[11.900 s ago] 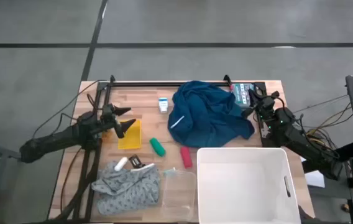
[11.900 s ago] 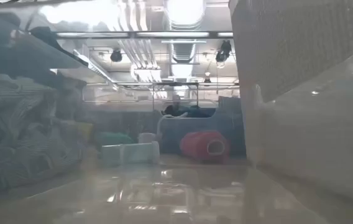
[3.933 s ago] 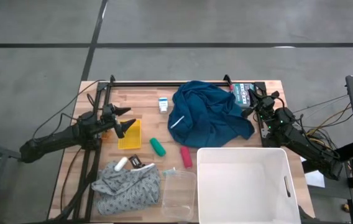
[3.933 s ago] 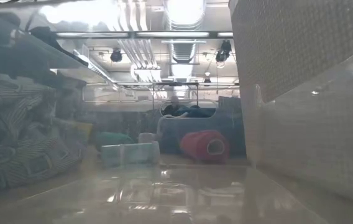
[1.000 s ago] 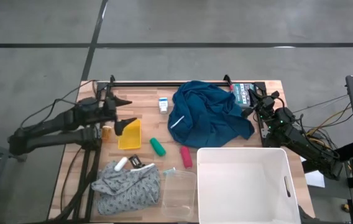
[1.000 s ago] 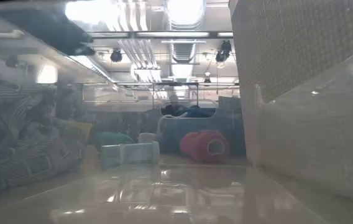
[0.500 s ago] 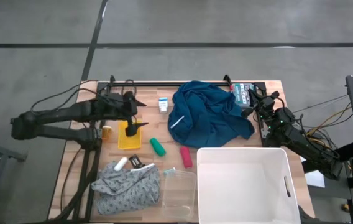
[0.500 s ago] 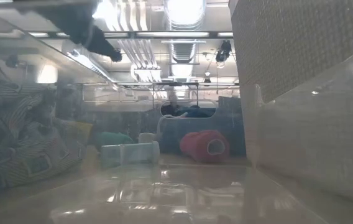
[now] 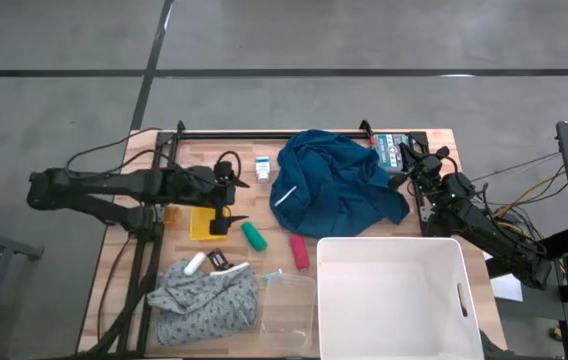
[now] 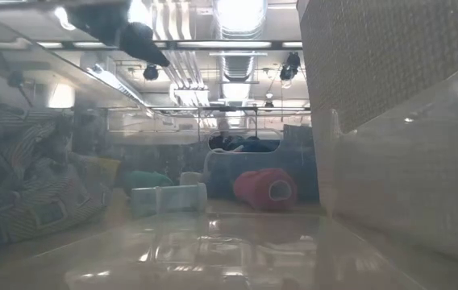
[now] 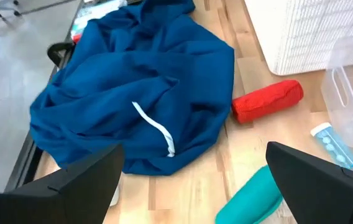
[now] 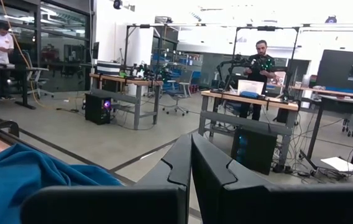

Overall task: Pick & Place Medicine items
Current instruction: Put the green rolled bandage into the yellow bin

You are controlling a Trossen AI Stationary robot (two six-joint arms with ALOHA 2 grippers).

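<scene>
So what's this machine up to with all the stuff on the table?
It is sorting medicine items. The left claw, wide open and empty, is out over the table by the yellow pad, near the white carton and green tube. The right claw waits shut at the far right edge, beside the blue cloth. Nothing is in the white bin.

White-blue carton (image 9: 262, 168) beside blue cloth (image 9: 336, 185); amber bottle (image 9: 171, 212) near table edge.

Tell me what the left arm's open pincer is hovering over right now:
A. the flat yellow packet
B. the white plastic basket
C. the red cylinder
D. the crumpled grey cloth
A: in the high view the left pincer, fingers spread, sits at the edge of the flat yellow packet, well short of the small white carton with blue print.
</scene>
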